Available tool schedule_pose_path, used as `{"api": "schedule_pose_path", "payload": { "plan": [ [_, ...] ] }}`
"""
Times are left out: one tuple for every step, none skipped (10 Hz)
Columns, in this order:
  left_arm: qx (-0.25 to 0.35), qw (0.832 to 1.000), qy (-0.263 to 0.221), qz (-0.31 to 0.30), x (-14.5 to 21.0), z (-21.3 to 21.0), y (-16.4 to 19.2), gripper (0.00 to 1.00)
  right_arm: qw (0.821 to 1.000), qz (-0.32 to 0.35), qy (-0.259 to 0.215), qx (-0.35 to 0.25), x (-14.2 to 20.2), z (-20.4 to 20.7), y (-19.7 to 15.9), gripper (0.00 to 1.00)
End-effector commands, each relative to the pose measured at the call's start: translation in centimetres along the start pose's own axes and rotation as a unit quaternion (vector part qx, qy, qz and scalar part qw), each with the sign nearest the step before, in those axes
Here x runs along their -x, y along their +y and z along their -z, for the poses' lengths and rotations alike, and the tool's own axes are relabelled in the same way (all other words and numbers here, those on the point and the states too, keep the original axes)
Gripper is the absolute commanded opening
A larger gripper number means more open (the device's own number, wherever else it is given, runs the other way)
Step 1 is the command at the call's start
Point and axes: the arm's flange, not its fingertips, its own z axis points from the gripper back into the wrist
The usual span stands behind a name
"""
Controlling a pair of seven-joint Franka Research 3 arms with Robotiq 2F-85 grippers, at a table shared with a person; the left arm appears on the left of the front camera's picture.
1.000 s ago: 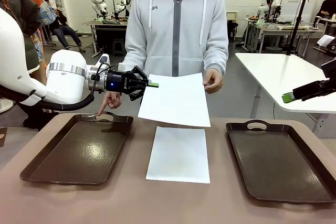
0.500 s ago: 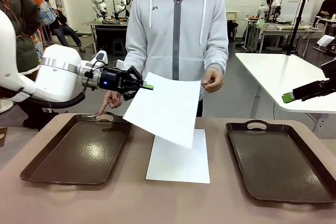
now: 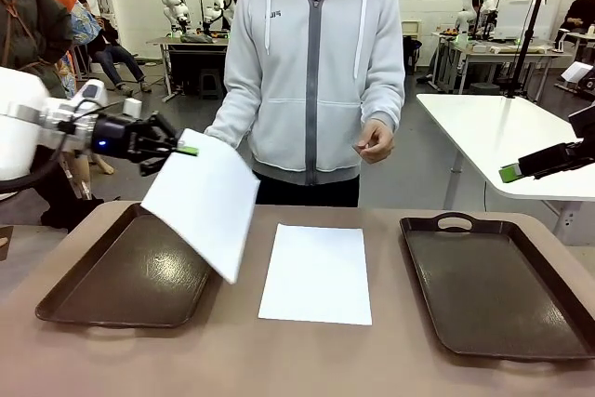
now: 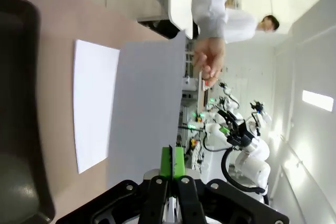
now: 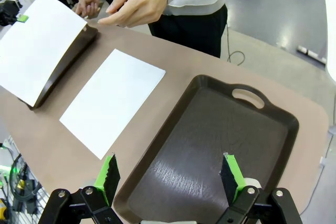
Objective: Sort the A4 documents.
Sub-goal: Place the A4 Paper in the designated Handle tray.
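Currently one A4 sheet (image 3: pixel 203 200) is hanging tilted above the left tray (image 3: pixel 112 276), and the left gripper (image 3: pixel 189 149) is clenching its top corner between green pads. A second sheet (image 3: pixel 316 273) is lying flat on the table (image 3: pixel 307 360) between the two trays. The right gripper (image 5: pixel 170 171) is facing the right tray (image 5: pixel 220 129), jaws spread wide, grasping nothing.

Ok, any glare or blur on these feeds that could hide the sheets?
Front view: evenly lit, the held sheet looks sharp, mild sheen on the left tray. Left wrist view: rolled sideways, held sheet greyish, table sheet bright. Right wrist view: wide-angle bending, streaky glare on the right tray.
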Motion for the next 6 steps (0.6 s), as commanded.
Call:
{"api": "schedule_pose_path", "payload": {
  "plan": [
    [-0.021, 1.0, -0.019, 0.006, 1.6, -1.7, 2.1, 0.01, 1.0, 0.0, -0.002, -0.008, 0.1, 0.1, -0.1, 1.0],
    [-0.019, 1.0, 0.0, 0.019, 1.2, -2.2, 4.1, 0.01, 1.0, 0.0, -0.002, -0.008, 0.1, 0.1, -0.1, 1.0],
    [-0.01, 1.0, 0.006, 0.025, 0.5, -2.2, 5.9, 0.01, 1.0, 0.0, -0.002, -0.008, 0.1, 0.1, -0.1, 1.0],
    [-0.007, 0.999, 0.007, 0.032, 0.0, -2.0, 7.4, 0.01, 1.0, 0.0, -0.002, -0.008, 0.1, 0.1, -0.1, 1.0],
    [-0.007, 0.999, 0.008, 0.032, -0.4, -1.9, 8.4, 0.01, 1.0, 0.0, -0.002, -0.008, 0.1, 0.1, -0.1, 1.0],
    [-0.019, 0.999, 0.003, 0.032, -0.8, -2.2, 8.9, 0.01, 1.0, 0.0, -0.002, -0.008, 0.1, 0.1, -0.1, 1.0]
  ]
}}
